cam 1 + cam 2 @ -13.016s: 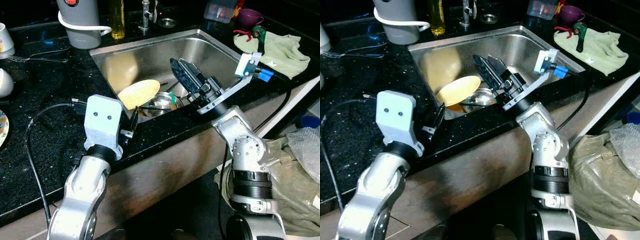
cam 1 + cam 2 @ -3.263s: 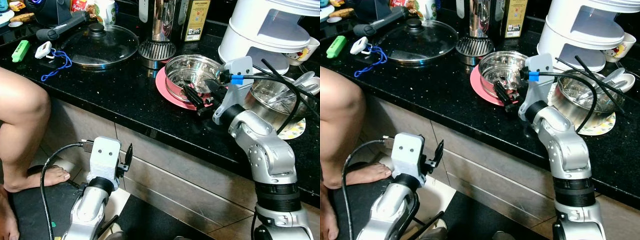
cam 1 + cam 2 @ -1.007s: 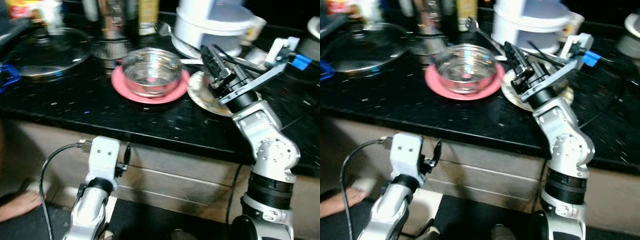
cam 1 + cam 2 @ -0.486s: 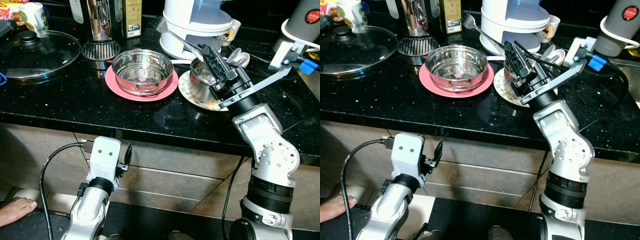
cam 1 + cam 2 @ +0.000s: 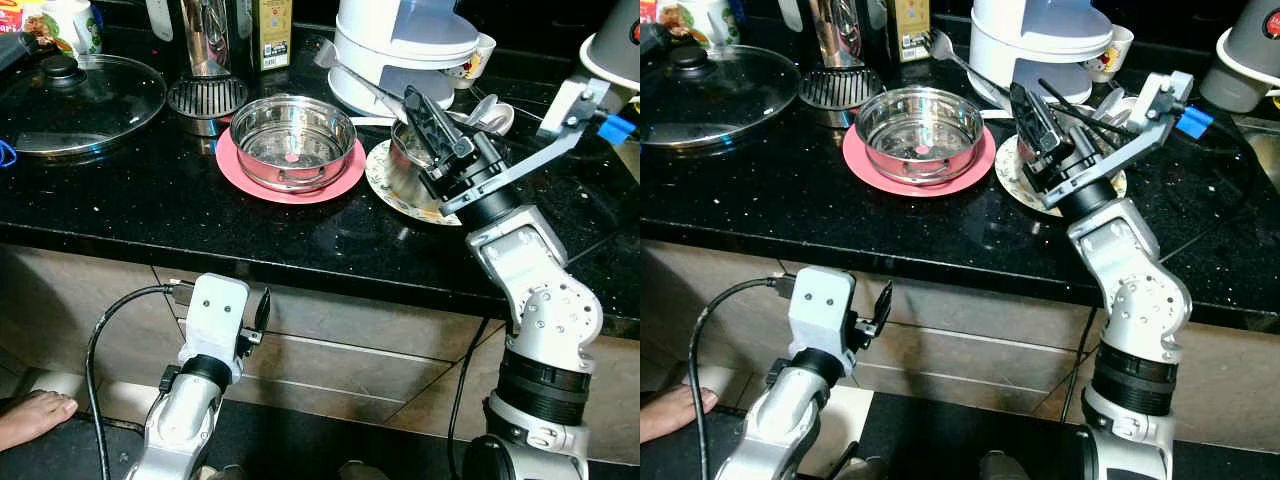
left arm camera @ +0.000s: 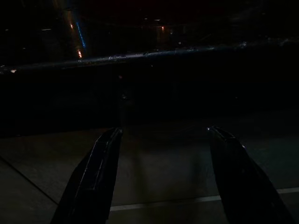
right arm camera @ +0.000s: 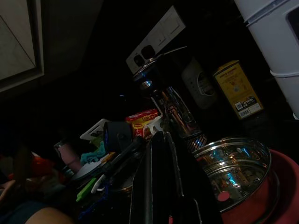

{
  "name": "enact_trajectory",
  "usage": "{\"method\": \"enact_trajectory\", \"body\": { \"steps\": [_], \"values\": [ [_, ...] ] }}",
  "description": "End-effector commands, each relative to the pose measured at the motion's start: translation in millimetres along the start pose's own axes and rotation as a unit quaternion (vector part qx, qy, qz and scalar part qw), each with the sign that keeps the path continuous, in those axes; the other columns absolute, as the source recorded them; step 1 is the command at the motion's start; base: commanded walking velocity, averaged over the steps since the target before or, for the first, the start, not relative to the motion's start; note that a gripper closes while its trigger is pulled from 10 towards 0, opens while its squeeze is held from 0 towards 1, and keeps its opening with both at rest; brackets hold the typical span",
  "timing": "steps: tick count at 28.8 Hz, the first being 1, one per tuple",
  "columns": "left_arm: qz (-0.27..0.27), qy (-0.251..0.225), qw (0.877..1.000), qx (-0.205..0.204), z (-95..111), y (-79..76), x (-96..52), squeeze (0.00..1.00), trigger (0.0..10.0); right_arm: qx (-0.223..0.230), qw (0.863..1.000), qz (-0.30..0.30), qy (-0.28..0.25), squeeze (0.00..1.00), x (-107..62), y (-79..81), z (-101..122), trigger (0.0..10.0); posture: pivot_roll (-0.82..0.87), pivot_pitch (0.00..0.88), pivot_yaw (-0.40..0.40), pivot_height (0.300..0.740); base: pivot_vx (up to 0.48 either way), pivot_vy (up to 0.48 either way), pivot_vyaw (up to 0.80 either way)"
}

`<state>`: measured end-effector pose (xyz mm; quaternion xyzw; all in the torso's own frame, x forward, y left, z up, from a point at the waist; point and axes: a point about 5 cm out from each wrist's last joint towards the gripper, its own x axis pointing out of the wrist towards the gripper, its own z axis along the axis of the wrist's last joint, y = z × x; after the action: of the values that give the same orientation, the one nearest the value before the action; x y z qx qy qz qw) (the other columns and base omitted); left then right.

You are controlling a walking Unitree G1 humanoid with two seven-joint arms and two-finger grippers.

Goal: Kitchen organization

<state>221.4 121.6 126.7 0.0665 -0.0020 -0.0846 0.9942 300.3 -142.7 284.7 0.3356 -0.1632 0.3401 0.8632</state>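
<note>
The right gripper (image 5: 425, 112) is raised over the black counter (image 5: 150, 190), above a steel pot (image 5: 412, 160) that stands on a patterned plate (image 5: 400, 193) near the counter's front edge. Its two black fingers are closed on the handle of a long metal fork, and they point up and away toward the back of the counter; in the right wrist view the fingers (image 7: 161, 186) lie close together. The left gripper (image 5: 880, 300) hangs below the counter's front edge, before the cabinet fronts, with its fingers (image 6: 96, 177) spread apart and empty.

Largest on the counter is the white appliance (image 5: 405, 45) at the back, just behind the pot. At the back left corner lies a glass lid (image 5: 75, 90) with a black knob, flat on the counter. Between lid and plate stands a steel bowl (image 5: 292, 140), upright on a pink plate (image 5: 240, 165), its open mouth facing up. Behind the bowl is a tall shiny vessel (image 5: 205, 40) on a round ribbed base, and beside that a yellow box.

The long metal fork (image 5: 350, 75) is held slantwise in the right gripper, one end at the white appliance's left side, the other running down toward the pot. Thin black sticks (image 5: 1080, 105) jut from the pot toward the back. White spoons (image 5: 490, 108) rest just behind the pot.

A person's bare foot (image 5: 30, 415) shows on the floor at lower left.
</note>
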Motion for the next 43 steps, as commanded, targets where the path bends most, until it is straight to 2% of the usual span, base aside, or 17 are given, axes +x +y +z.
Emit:
{"method": "enact_trajectory", "body": {
  "steps": [1, 20, 23, 26, 27, 31, 33, 43],
  "values": [
    [-0.005, 0.002, 1.0, 0.005, 0.6, -1.7, 0.5, 0.0, 10.0, -0.004, 1.0, 0.011, -0.006, 0.0, 0.9, 5.3, 4.9, 10.0, 0.06, 0.097, -0.064, 0.74, -0.244, 0.0, 0.0],
    [-0.005, 0.005, 1.0, 0.004, 0.2, -1.8, 1.0, 0.0, 10.0, -0.015, 1.0, 0.002, 0.004, 0.0, 1.0, 5.1, -0.2, 10.0, 0.06, 0.099, -0.064, 0.74, -0.324, 0.0, 0.0],
    [-0.005, 0.005, 1.0, 0.004, 0.2, -1.6, 1.0, 0.0, 10.0, -0.023, 1.0, -0.013, 0.001, 0.0, 0.5, 1.1, 0.9, 10.0, 0.06, 0.099, -0.064, 0.74, -0.315, 0.0, 0.0],
    [-0.005, 0.004, 1.0, 0.004, 0.1, -1.5, 1.1, 0.0, 10.0, -0.033, 0.998, -0.054, -0.006, 0.0, -4.1, -13.1, 2.4, 10.0, 0.06, 0.098, -0.062, 0.74, -0.194, 0.0, 0.0],
    [-0.005, 0.004, 1.0, 0.004, 0.1, -1.5, 1.1, 0.0, 10.0, -0.033, 0.998, -0.054, -0.006, 0.0, -4.1, -13.1, 2.4, 10.0, 0.06, 0.098, -0.062, 0.74, 0.0, 0.0, 0.0],
    [-0.008, 0.004, 1.0, 0.004, -0.1, -1.5, 1.4, 0.0, 10.0, -0.04, 0.997, -0.071, 0.006, 0.0, -14.4, -24.5, -3.7, 10.0, 0.05, 0.098, -0.059, 0.74, 0.0, 0.0, 0.0],
    [-0.017, 0.003, 1.0, 0.011, 0.0, -2.9, 1.9, 0.0, 10.0, -0.049, 0.994, -0.093, 0.029, 0.0, -26.6, -34.3, -16.8, 10.0, 0.05, 0.098, -0.058, 0.74, 0.0, 0.0, 0.0],
    [-0.025, 0.008, 0.999, 0.024, -1.8, -3.9, 1.9, 0.0, 10.0, -0.052, 0.994, -0.092, 0.035, 0.0, -26.4, -33.3, -23.7, 10.0, 0.06, 0.088, -0.049, 0.74, 0.0, -0.057, 0.0]
  ]
}}
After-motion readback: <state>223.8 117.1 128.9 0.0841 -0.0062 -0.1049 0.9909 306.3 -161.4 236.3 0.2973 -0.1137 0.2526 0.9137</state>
